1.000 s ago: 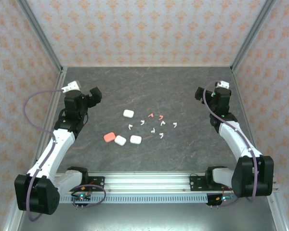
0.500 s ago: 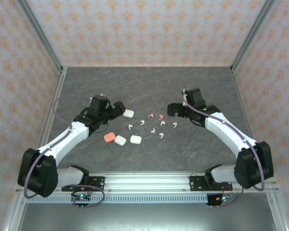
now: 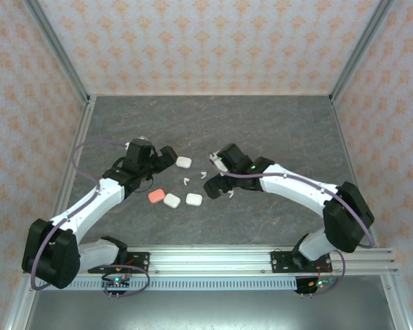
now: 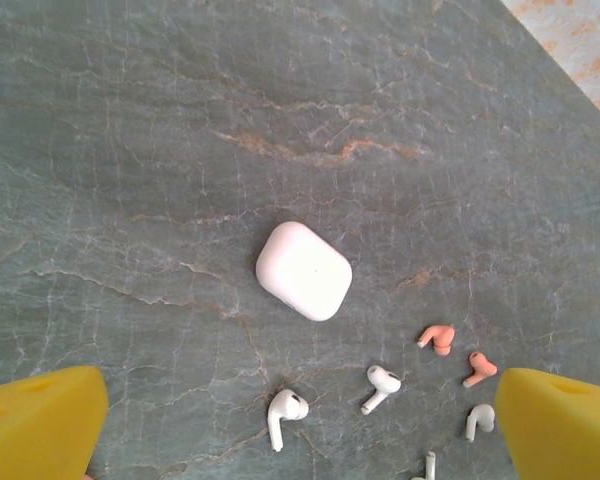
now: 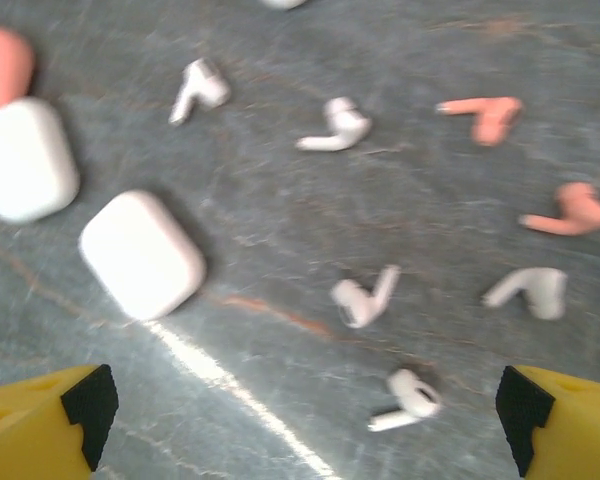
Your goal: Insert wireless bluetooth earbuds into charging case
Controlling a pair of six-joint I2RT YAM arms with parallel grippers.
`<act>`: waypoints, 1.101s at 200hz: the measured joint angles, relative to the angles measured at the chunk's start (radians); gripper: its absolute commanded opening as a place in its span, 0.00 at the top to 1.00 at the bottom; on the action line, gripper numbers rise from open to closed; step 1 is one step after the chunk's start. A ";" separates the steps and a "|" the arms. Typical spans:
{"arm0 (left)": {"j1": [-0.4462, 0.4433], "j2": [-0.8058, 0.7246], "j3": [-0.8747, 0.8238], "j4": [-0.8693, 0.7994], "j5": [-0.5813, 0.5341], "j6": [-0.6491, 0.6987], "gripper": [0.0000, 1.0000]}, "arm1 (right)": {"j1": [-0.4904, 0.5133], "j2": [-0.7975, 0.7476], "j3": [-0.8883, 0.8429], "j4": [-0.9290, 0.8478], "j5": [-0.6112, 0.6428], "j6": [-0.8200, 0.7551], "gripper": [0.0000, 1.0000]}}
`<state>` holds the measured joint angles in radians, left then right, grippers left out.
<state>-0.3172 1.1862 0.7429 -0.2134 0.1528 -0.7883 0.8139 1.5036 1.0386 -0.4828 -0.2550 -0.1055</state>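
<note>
approach step: left gripper (image 4: 300,425) and right gripper (image 5: 305,420) hover wide open, empty; next the right likely must lower onto a white earbud (image 5: 365,298) and pinch gently.

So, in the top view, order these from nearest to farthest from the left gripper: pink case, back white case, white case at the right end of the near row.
From the left gripper:
1. back white case, just beside it, on its right.
2. pink case, near row, left end.
3. right white case, same row, right end.
</note>
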 measured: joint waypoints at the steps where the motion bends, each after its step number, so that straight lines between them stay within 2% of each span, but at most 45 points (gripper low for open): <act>1: 0.000 -0.001 0.000 0.000 -0.001 0.000 0.00 | 0.003 0.002 0.001 0.000 0.000 -0.002 0.01; 40: 0.000 -0.011 0.000 -0.002 -0.011 -0.002 0.00 | 0.114 0.092 0.048 0.000 0.015 -0.090 0.01; 84: 0.000 -0.042 0.000 -0.008 -0.016 -0.009 0.00 | 0.185 0.208 0.105 -0.005 0.041 -0.194 0.00; 141: 0.000 -0.048 0.000 -0.031 -0.034 -0.023 0.00 | 0.198 0.303 0.163 -0.019 0.050 -0.274 0.10; 220: 0.000 -0.048 0.000 -0.060 -0.039 -0.023 0.00 | 0.198 0.400 0.206 -0.021 0.072 -0.301 0.24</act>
<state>-0.3172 1.1385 0.7433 -0.2737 0.1143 -0.8116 1.0119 1.9038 1.2449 -0.5034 -0.1833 -0.4061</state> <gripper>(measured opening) 0.999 0.777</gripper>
